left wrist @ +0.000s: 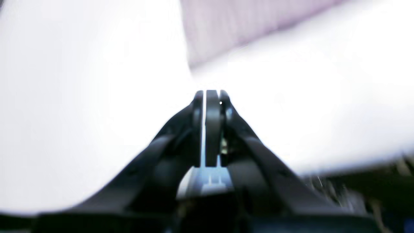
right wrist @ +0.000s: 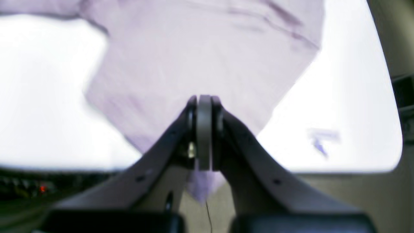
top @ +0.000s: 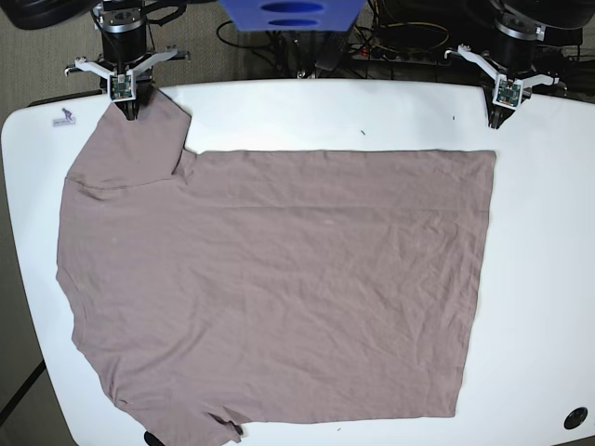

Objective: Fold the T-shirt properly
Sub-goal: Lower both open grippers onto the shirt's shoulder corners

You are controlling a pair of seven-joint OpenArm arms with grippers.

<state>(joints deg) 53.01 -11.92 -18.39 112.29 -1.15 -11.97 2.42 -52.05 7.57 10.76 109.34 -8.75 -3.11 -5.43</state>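
Lying flat across the white desk (top: 530, 279), the T-shirt (top: 279, 279) is spread with its hem edge toward my left arm and its sleeves toward my right. My right fingers (right wrist: 204, 100) are clenched on the tip of one sleeve at the desk's far edge; the wrist view shows mauve cloth running out ahead of them and a scrap hanging below. My left fingers (left wrist: 210, 95) are pressed together with nothing between them, hovering over bare desk just beside the shirt's far hem corner.
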